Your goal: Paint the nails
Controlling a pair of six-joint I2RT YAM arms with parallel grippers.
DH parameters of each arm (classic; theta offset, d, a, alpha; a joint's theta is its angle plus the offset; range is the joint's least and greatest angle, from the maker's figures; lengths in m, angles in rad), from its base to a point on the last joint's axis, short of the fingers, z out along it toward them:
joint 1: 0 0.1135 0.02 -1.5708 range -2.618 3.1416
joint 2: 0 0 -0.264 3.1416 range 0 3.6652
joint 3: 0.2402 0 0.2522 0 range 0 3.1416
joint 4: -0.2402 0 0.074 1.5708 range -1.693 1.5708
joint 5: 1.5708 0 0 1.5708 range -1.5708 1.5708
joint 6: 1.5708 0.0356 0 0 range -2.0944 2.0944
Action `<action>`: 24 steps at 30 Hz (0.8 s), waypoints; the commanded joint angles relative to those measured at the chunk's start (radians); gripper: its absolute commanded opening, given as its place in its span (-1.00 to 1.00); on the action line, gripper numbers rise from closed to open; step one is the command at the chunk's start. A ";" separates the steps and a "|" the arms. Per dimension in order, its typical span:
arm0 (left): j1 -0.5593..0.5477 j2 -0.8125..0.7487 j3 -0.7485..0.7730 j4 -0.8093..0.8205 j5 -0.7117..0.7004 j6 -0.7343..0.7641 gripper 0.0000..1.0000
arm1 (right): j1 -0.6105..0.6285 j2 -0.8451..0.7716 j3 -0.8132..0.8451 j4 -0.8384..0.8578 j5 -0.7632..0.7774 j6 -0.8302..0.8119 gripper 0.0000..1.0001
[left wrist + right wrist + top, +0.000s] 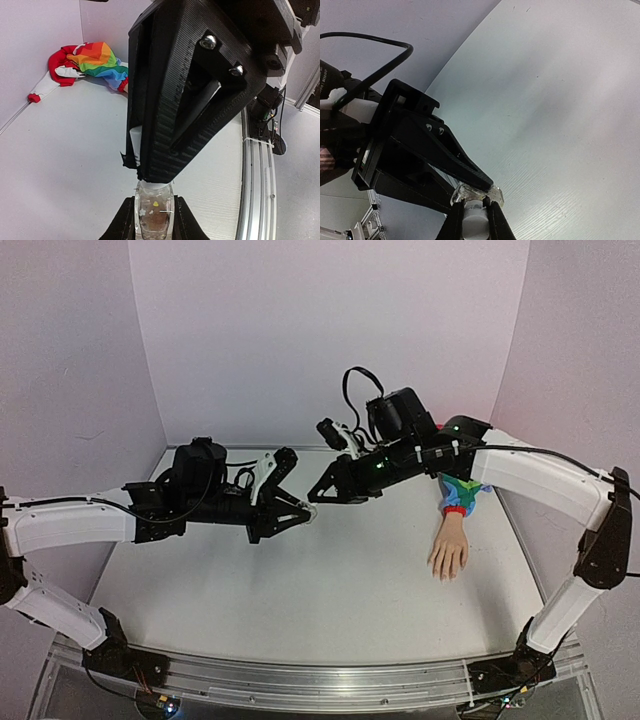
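Nearest, on the right side of the surface, lay the fake hand, its tiny nails pointing toward the near edge, well apart from both arms. Farther back, above mid-surface, the left fingers were clamped on a small clear bottle, while the right fingers were pressed onto its white cap. Beyond, the rainbow sleeve ran under the right arm.

1. You see a small clear bottle up off the table, with yellow and white flecks inside and a white cap
2. Your white table meets pale lilac walls
3. An aluminium rail runs along your near edge
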 commanded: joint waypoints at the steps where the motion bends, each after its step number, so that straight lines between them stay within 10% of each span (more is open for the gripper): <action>1: -0.004 -0.025 0.035 0.027 -0.004 0.004 -1.00 | 0.003 -0.068 -0.019 0.017 0.073 -0.036 -1.00; 24: -0.003 -0.005 0.039 0.015 -0.008 0.011 -1.00 | -0.001 -0.123 -0.062 0.028 0.099 -0.043 -1.00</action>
